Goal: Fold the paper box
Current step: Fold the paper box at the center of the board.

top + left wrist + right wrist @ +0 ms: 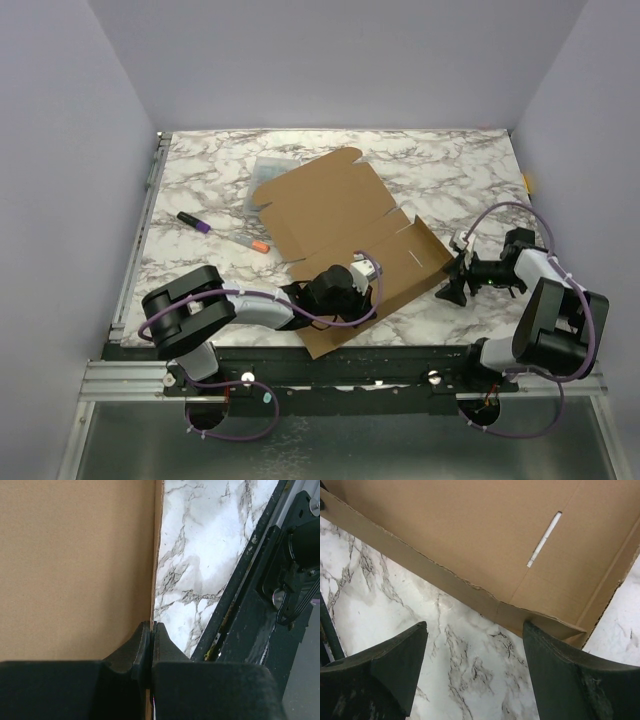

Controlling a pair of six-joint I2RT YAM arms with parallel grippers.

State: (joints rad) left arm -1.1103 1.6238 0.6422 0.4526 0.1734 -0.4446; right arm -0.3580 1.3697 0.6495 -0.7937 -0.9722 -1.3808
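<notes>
Your L claw (151, 626) is clamped on the paper box (335, 210) edge; R claw (475, 626) gapes wide over desk (450, 170), just beside box.

the left arm lies low, stretched out to the right, and the left end effector (151, 626) is pinched tight on the edge of the paper box (75, 565). the right arm bends inward; the right end effector (475, 630) sits low, jaws spread wide, gripping nothing.
</notes>
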